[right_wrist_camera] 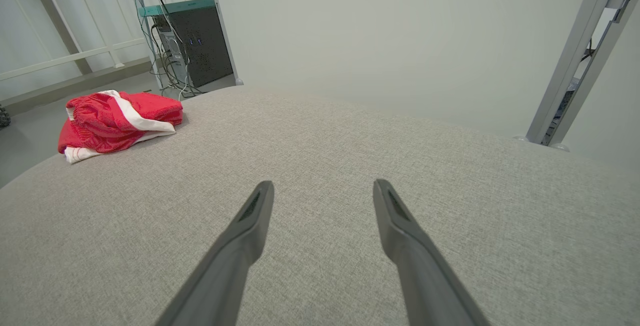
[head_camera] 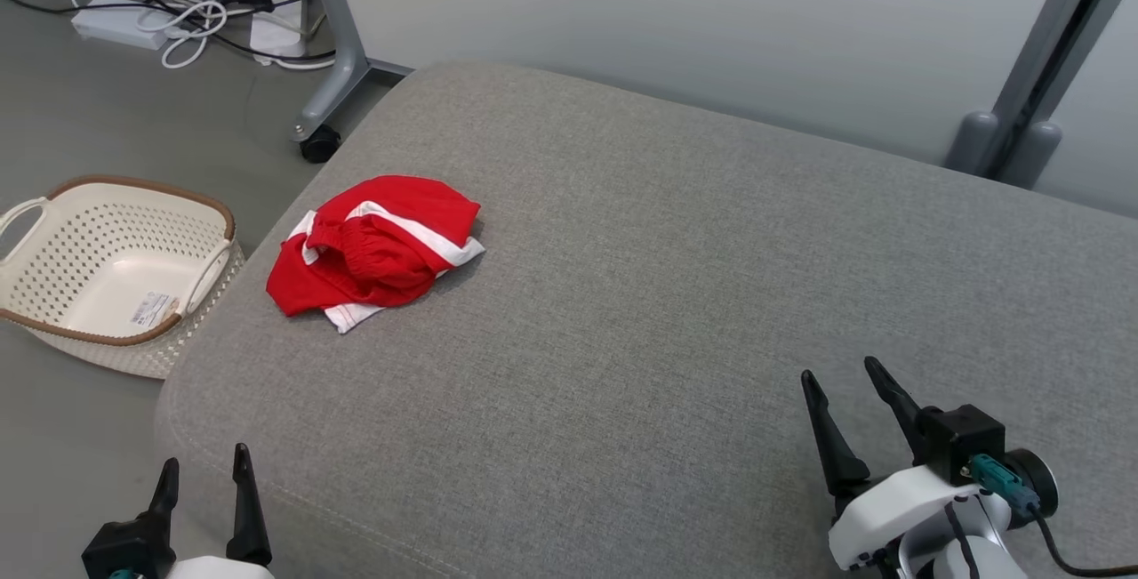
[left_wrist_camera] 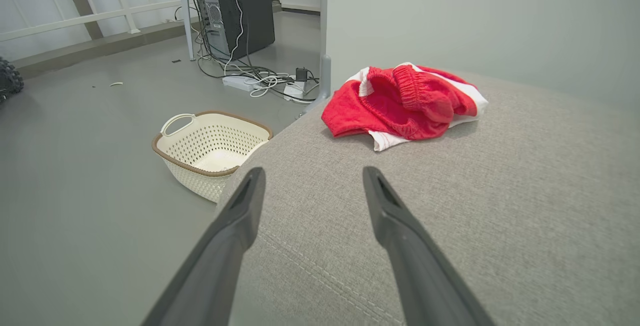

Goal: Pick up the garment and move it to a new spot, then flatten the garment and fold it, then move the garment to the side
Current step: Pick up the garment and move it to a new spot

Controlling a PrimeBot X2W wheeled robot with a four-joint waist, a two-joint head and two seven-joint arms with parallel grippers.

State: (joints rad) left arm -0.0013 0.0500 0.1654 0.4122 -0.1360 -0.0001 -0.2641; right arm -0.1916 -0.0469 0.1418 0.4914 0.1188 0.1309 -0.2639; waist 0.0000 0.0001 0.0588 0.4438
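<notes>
A crumpled red garment [head_camera: 373,241] with white stripes lies near the left edge of a grey cushioned surface [head_camera: 667,294]. The left wrist view shows the garment [left_wrist_camera: 405,103] bunched, its elastic waistband uppermost; the right wrist view has the garment [right_wrist_camera: 117,118] at the far left. My left gripper [head_camera: 204,472] is open at the lower left, above the cushion's near corner, well short of the garment. Far to the right of the garment, my right gripper [head_camera: 845,388] is open over the cushion's near right part. Both hold nothing.
A cream perforated basket [head_camera: 116,263] with a brown rim stands on the floor left of the cushion. Cables and a power strip [head_camera: 178,14] lie on the floor behind it, by a wheeled grey frame leg [head_camera: 333,72]. A pale wall [head_camera: 711,19] backs the cushion.
</notes>
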